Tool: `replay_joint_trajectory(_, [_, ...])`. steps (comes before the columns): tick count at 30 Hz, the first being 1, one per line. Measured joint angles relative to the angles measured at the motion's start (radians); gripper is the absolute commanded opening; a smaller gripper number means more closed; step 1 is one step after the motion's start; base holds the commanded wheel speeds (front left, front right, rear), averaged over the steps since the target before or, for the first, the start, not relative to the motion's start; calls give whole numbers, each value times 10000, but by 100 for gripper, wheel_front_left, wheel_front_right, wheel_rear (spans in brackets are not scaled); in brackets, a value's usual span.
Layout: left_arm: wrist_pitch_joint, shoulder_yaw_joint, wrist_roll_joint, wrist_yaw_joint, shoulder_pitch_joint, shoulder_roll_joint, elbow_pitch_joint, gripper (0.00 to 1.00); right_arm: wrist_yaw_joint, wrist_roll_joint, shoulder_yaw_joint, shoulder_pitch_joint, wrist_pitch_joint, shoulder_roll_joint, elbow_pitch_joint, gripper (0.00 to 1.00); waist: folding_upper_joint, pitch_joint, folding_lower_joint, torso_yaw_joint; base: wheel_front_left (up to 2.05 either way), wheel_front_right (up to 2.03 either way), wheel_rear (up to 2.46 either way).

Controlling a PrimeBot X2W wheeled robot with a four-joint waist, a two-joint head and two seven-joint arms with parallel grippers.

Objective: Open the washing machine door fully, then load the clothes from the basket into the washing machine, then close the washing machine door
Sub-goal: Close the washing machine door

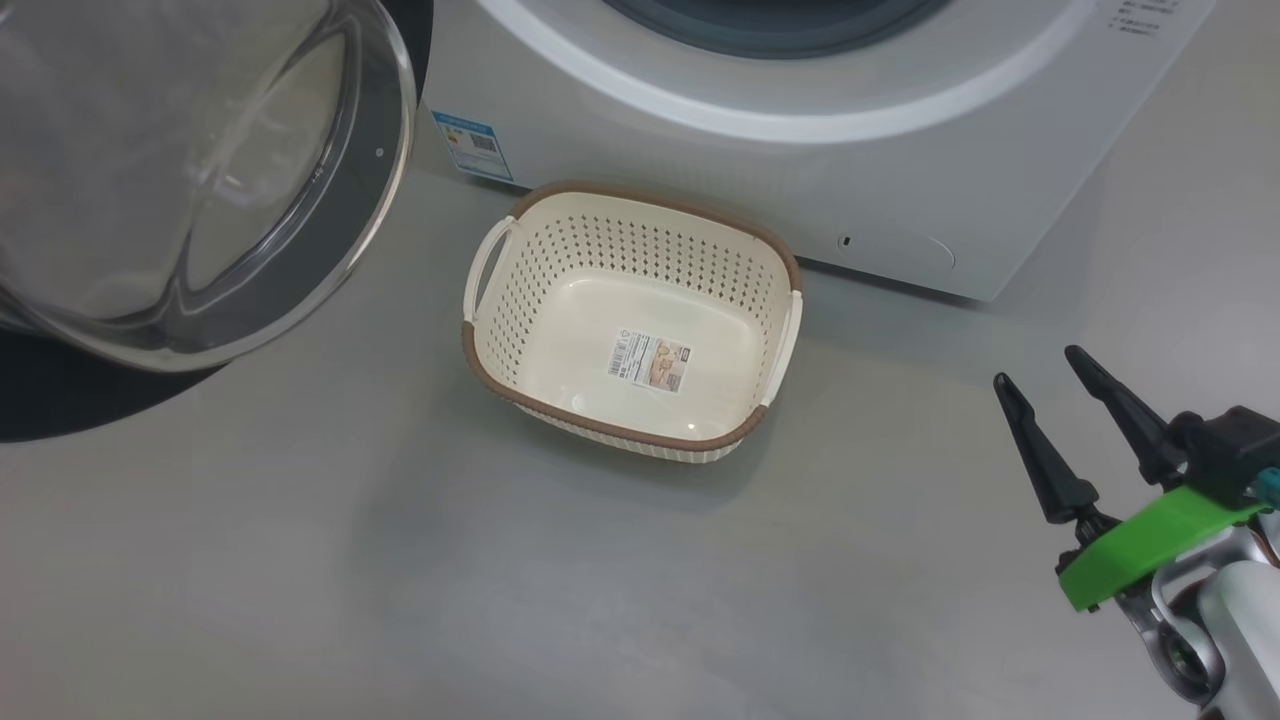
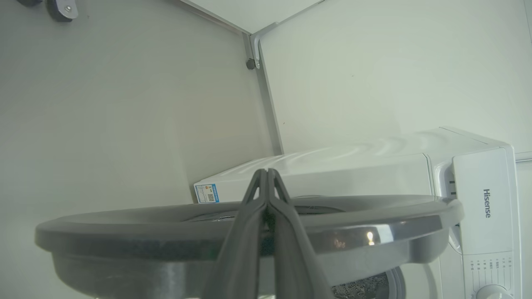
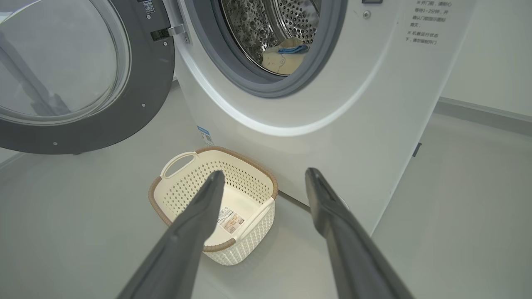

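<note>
The right gripper [image 1: 1036, 366] has two long, tapered black fingers [image 1: 1040, 455] on a bright green plate [image 1: 1150, 535], with a silver-white wrist [image 1: 1228, 620].

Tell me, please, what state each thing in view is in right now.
washing machine door: open, swung out wide.
washing machine: drum opening uncovered.
clothes: lying inside the drum.
basket: upright on the floor, empty.
left gripper: shut, fingertips together.
right gripper: open, empty.
</note>
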Motion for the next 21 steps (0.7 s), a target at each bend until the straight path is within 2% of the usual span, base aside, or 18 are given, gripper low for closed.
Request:
replay_joint_trajectory(7, [646,-77,-282,-65,318,-401,-888,0,0,2,6,12,0,123,58,100,0,-287,0,56,0,0,0])
replay_joint_trajectory(21, [2063,-389,-970,-65,2131,-1304,-3028,0,0,2,-127,454,0,489,176,100,0,-941,-1,181,0,0,0])
